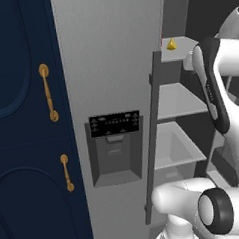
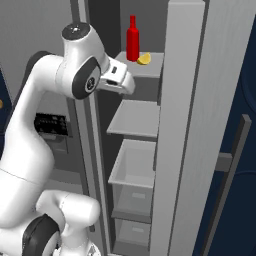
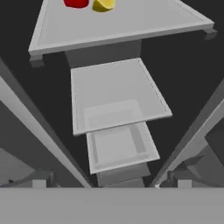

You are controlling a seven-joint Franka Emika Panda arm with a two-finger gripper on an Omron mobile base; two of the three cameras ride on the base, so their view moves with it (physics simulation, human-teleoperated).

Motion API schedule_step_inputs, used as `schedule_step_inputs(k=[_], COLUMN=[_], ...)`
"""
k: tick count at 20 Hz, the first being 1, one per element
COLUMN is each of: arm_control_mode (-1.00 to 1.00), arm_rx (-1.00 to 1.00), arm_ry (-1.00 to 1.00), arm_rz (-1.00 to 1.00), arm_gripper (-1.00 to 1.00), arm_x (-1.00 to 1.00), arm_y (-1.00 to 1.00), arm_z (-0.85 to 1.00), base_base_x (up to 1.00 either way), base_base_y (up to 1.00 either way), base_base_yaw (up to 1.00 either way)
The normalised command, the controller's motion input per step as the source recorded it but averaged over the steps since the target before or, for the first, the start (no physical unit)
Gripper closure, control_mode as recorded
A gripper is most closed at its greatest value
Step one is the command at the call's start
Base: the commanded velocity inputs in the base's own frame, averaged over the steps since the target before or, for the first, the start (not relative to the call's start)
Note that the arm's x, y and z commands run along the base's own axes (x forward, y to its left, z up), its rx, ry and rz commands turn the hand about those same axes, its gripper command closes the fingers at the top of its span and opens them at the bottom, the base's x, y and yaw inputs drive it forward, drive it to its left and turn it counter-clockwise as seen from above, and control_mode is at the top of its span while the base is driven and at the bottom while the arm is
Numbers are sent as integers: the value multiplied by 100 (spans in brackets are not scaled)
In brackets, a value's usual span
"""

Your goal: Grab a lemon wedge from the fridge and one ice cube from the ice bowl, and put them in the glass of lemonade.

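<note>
Yellow lemon wedge [image 2: 144, 59] sitting on top shelf [image 2: 150, 70] inside fridge [image 1: 108, 67], just beside red bottle [image 2: 132, 39]. Fridge door [image 2: 185, 125] standing open. Gripper [image 2: 122, 82] hovering at shelf's front edge, short of wedge, jaws spread wide, holding nothing. Lower shelves and drawer [image 3: 120, 146] showing beneath hand.

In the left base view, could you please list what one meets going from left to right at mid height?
Navy cabinet door with two gold handles → grey fridge door with black dispenser panel → dark vertical bar handle → pale grey fridge shelves → white robot arm.
</note>
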Motion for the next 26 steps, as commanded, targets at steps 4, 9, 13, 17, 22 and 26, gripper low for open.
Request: schedule_step_inputs(k=[4, 9, 13, 17, 22, 26], arm_control_mode=[-100, -100, -100, -100, -100, -100], arm_rx=[-7, -7, -2, 0, 0, 0], arm_ry=[-6, -11, 0, -1, 0, 0], arm_rz=[0, 0, 0, 0, 0, 4], arm_gripper=[-100, -100, -100, -100, -100, -100], arm_x=[42, 22, 71, 76, 55, 64], arm_y=[0, 0, -4, -32, -39, 1], arm_z=[62, 20, -4, -4, -1, 0], base_base_x=[0, 0, 0, 0, 0, 0], base_base_y=[0, 0, 0, 0, 0, 0], base_base_yaw=[0, 0, 0, 0, 0, 0])
